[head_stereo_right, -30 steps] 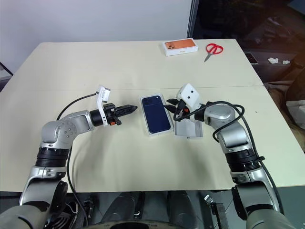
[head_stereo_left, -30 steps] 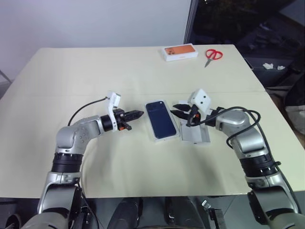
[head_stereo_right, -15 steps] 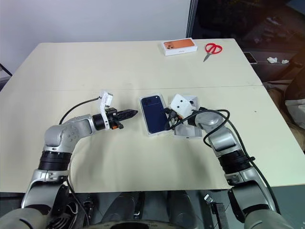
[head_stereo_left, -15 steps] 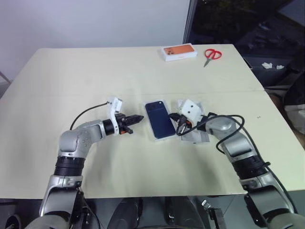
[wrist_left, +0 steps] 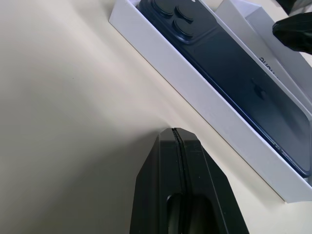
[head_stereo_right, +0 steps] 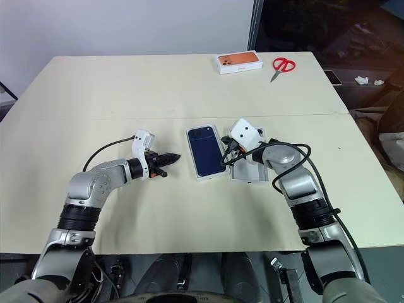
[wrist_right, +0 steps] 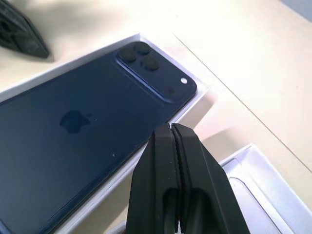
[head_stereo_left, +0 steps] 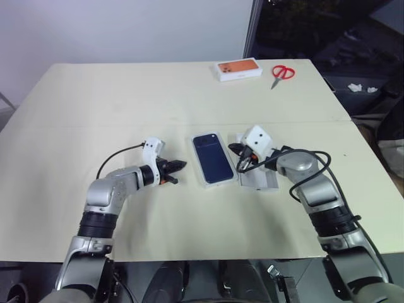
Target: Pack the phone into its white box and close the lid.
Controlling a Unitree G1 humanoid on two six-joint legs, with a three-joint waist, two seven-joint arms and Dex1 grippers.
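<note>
The dark blue phone (head_stereo_left: 213,158) lies back up inside the white box (wrist_left: 195,92) at the table's middle, camera cluster at the far end. The lid (head_stereo_left: 262,180) rests inner side up against the box's right side. My left gripper (head_stereo_left: 180,165) is shut and empty, low over the table just left of the box, pointing at its long wall. My right gripper (head_stereo_left: 232,149) is shut too, holding nothing. Its tip hovers over the box's right rim near the phone's camera corner (wrist_right: 146,63).
A white box with an orange top (head_stereo_left: 238,69) and red scissors (head_stereo_left: 281,72) sit at the far right of the table. A seam (head_stereo_left: 95,124) runs across the tabletop behind the grippers.
My right gripper has shut from partly open and dropped closer to the box's right rim. The left hand has sunk toward the table, still shut.
</note>
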